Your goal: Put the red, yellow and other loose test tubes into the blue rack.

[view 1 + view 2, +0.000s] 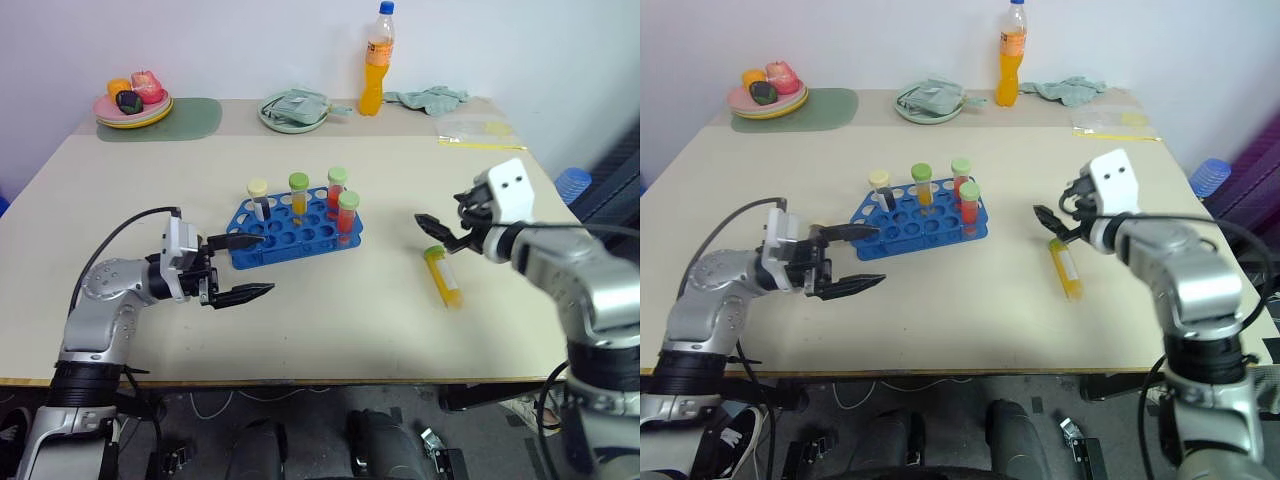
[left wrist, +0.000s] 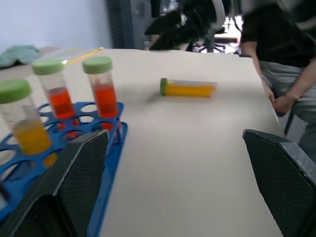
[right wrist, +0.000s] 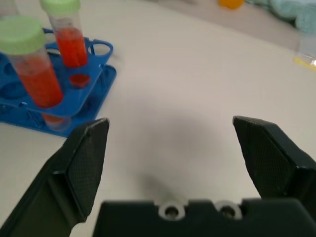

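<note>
Yellow-filled, green-capped test tube (image 1: 442,275) lying near the table's right edge, beside the spread, empty right gripper (image 1: 437,232); left gripper (image 1: 247,266) spread beside the blue rack (image 1: 262,250), rack holes partly hidden.

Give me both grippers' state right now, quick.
Left gripper: open, empty, beside the blue rack.
Right gripper: open, empty, above the loose yellow tube.
</note>
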`<action>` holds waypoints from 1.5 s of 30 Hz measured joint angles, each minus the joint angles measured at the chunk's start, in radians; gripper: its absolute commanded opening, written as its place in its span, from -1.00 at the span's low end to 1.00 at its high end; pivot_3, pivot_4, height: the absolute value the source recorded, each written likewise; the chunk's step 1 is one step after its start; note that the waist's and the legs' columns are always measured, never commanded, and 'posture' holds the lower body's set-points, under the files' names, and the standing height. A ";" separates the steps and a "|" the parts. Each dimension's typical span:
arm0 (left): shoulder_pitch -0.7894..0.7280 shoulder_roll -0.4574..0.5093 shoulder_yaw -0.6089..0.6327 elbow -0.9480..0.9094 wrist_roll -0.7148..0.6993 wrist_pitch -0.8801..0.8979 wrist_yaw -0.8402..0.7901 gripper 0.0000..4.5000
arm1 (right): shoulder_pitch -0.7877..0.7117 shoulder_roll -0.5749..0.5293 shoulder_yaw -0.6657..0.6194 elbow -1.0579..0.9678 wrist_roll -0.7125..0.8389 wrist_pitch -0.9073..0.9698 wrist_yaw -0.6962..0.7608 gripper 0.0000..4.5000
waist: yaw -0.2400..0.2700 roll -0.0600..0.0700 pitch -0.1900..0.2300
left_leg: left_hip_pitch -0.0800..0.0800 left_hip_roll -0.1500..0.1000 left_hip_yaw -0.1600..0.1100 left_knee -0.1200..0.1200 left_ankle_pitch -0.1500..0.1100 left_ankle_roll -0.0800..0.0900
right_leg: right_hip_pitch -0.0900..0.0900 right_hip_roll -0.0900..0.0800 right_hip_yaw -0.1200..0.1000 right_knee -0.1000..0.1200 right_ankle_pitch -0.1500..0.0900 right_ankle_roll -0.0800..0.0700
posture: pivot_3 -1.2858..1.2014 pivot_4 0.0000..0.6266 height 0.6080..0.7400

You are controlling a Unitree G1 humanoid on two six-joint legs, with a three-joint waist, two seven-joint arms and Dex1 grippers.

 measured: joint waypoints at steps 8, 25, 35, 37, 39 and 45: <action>0.042 -0.022 -0.002 -0.020 0.008 -0.020 0.019 1.00 | -0.005 -0.117 0.081 0.053 0.103 0.414 0.083 0.97 | -0.004 -0.001 -0.001 | -0.001 -0.002 0.002 0.000 -0.001 0.001 | 0.000 -0.003 0.001 -0.003 0.000 0.000 | 0.03 -0.52 1.00; 0.142 -0.039 -0.006 -0.169 0.006 0.000 0.129 1.00 | -0.231 -0.058 0.277 0.395 0.202 0.442 -0.126 0.97 | -0.001 -0.001 -0.001 | -0.002 -0.002 0.002 0.000 -0.001 0.001 | 0.000 -0.002 0.001 -0.003 0.000 0.001 | 0.03 -0.52 1.00; 0.173 -0.042 -0.006 -0.193 0.004 0.012 0.153 1.00 | -0.262 -0.037 0.304 0.493 0.192 0.442 -0.171 -0.49 | -0.003 -0.002 -0.001 | -0.001 -0.001 0.002 0.000 -0.001 0.002 | 0.000 -0.002 0.001 -0.003 0.000 0.001 | 0.03 -0.52 1.00; 0.173 -0.042 -0.006 -0.193 0.004 0.012 0.152 1.00 | -0.272 -0.025 0.302 0.503 0.194 0.442 -0.182 -0.65 | -0.006 -0.002 -0.001 | -0.001 -0.001 0.002 0.000 -0.001 0.002 | 0.000 -0.002 0.001 -0.002 0.000 0.001 | 0.03 -0.52 1.00; 0.173 -0.042 -0.006 -0.193 0.004 0.012 0.151 1.00 | -0.276 -0.012 0.291 0.508 0.193 0.442 -0.193 -0.65 | -0.007 -0.002 -0.001 | -0.001 -0.001 0.002 0.000 -0.001 0.002 | 0.000 -0.002 0.001 -0.002 0.000 0.001 | 0.03 -0.52 1.00; 0.162 -0.034 -0.004 -0.191 0.001 0.013 0.146 1.00 | -0.234 0.110 0.067 0.307 0.183 0.265 -0.195 -0.65 | 0.001 0.000 -0.001 | -0.002 -0.001 0.001 0.000 -0.001 0.002 | -0.001 -0.001 0.001 -0.002 0.002 0.004 | 0.03 -0.52 1.00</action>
